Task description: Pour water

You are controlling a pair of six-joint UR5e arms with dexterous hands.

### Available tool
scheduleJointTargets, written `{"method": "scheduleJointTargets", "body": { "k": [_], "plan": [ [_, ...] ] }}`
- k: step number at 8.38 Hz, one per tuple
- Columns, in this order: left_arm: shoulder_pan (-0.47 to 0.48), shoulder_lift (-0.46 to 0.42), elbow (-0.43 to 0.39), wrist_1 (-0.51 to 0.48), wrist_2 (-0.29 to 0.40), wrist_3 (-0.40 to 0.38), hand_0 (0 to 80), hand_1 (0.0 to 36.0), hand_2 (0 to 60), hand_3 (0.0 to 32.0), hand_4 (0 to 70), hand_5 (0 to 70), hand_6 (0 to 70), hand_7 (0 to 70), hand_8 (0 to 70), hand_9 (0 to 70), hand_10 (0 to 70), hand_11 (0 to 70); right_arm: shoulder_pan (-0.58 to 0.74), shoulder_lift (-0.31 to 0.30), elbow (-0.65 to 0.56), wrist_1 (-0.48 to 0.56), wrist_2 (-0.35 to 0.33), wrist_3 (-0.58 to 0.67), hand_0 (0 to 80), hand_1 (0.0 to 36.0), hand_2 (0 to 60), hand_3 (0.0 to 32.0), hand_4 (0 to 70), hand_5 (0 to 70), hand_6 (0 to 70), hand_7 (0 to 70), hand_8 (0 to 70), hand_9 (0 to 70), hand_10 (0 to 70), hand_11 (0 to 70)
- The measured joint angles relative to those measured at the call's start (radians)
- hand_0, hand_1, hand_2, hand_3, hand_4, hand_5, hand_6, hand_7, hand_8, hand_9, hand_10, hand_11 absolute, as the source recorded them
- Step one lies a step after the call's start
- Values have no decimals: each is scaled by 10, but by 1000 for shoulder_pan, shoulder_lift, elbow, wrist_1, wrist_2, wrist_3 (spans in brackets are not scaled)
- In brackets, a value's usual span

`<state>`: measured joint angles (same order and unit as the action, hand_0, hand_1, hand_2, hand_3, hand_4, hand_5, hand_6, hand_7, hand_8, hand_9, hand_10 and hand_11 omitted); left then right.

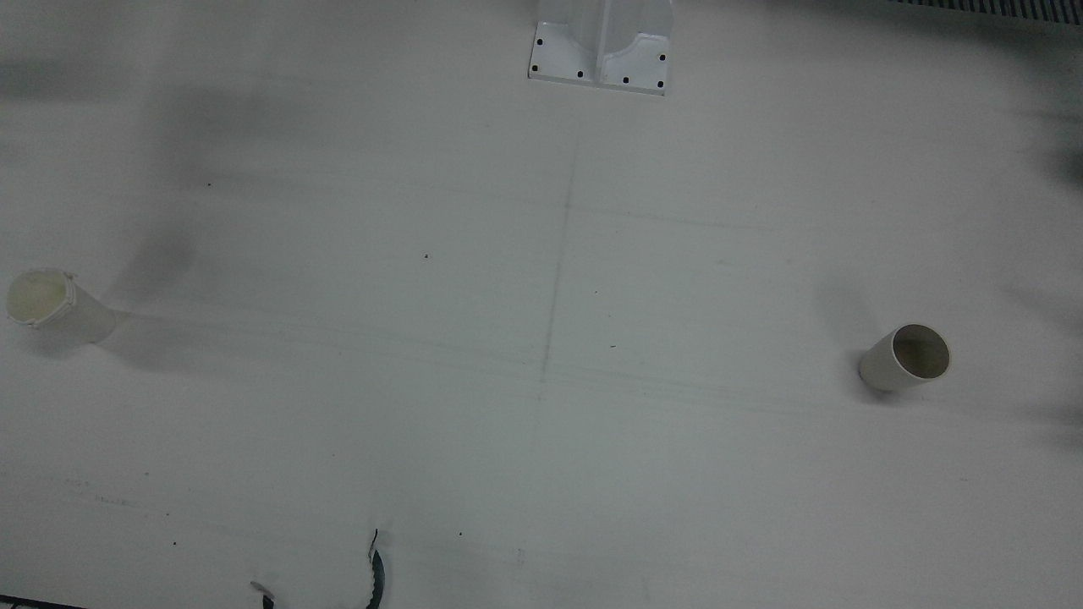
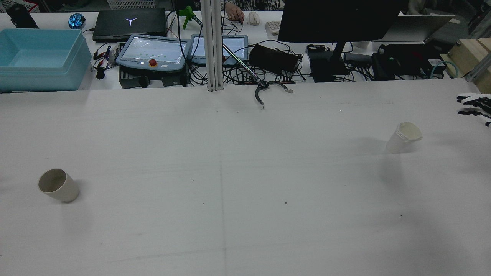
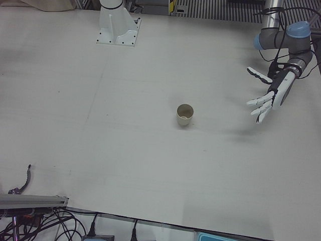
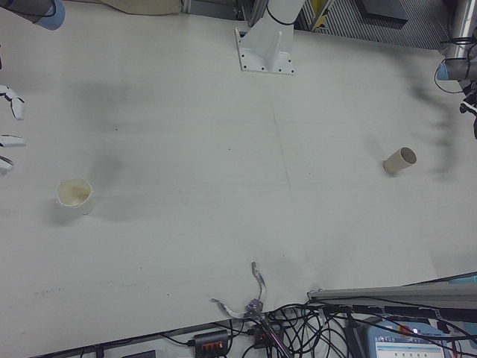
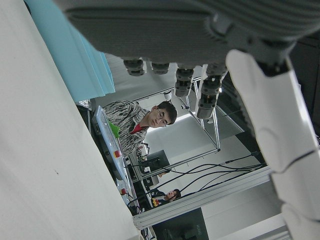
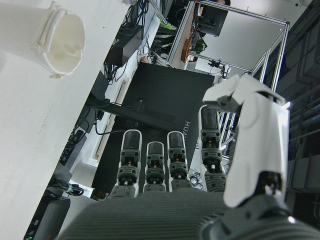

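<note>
Counter [image 2: 245,172]: white, bare except for 2 cups set well apart, 1 before each arm.
Crumpled-rim cup [image 2: 403,137]: upright, right half, likely the water source.
Plain cup [image 2: 58,185]: upright, left half, probably the receiver.
Right hand [image 2: 475,108]: empty, fingers spread, near its cup, not touching.
Left hand [image 3: 268,94]: empty, fingers spread, well apart from the plain cup.

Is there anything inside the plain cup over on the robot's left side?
The cup stands upright; its mouth shows a dark, bare inner wall and nothing poking out. The very bottom is shadowed, so a little water there cannot be ruled out.
</note>
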<state>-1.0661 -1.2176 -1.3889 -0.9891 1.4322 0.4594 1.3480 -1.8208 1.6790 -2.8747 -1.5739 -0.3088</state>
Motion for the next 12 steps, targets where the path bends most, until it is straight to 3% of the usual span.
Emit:
{"method": "scheduleJointTargets", "body": {
  "k": [2,3,4,6,8,12],
  "plan": [
    [251,-16,-2,-40,-230,39,572,154,0,0,193,157,51,140,20,32,0,10,-1,0,0,0,0,0,558,274,409,0,221,253,164,227,121,187,144,233],
    [351,-19,-33,-18,-330,50,569,151,0,0,199,164,55,140,25,38,0,13,0,-5,1,0,0,2,555,272,402,0,206,246,159,219,118,182,136,221],
    [403,-12,-81,36,-383,52,564,146,0,0,207,174,60,144,23,35,0,9,2,-13,0,3,0,5,552,269,403,0,210,249,162,219,118,181,136,221],
    [440,-9,-139,168,-407,9,560,140,0,0,187,161,53,132,16,25,0,0,2,-23,-31,41,0,9,570,280,413,0,256,281,191,247,126,188,126,207],
    [451,-56,-128,283,-409,-19,553,144,0,0,118,105,25,80,8,5,0,1,2,-25,-52,65,0,11,569,281,421,0,263,284,196,253,129,192,125,204],
    [453,-137,-69,328,-410,-27,550,144,0,0,82,87,9,64,12,8,0,0,3,-26,-62,70,1,13,569,278,412,0,255,281,190,245,125,189,120,198]
  ]
}}
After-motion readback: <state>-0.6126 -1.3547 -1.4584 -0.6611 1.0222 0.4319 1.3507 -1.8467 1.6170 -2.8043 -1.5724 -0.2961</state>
